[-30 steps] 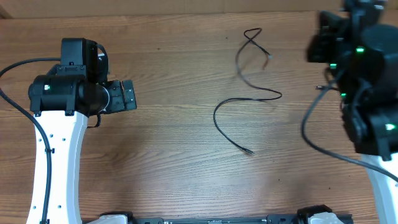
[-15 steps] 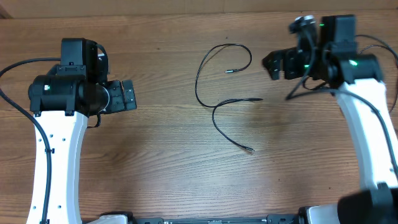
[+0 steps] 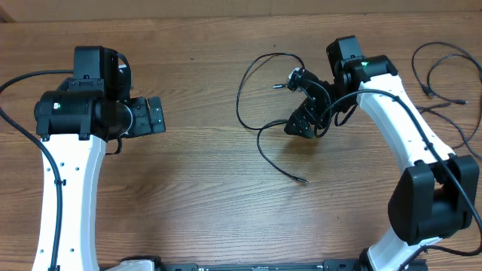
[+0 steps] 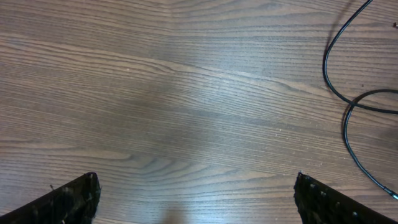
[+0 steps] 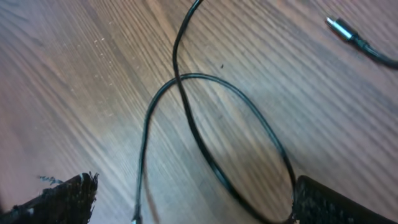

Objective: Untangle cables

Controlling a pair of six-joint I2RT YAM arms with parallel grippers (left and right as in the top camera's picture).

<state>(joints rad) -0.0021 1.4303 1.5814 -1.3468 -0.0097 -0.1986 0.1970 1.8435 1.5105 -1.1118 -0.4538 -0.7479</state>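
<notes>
Cables (image 3: 239,96) lie looped on the table (image 3: 196,197), one crossing itself under the right gripper (image 3: 303,124), jaws spread wide. The left gripper (image 3: 156,116), likewise spread, holds nothing.

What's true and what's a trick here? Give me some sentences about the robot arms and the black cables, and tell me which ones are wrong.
1. The left end effector holds a cable. False: it is open and empty over the bare table.
2. Under the right end effector, a black cable crosses itself. True.
3. The right end effector is shut tight. False: its fingers stand wide apart.
4. At the table's far right lies another cable. True.
</notes>
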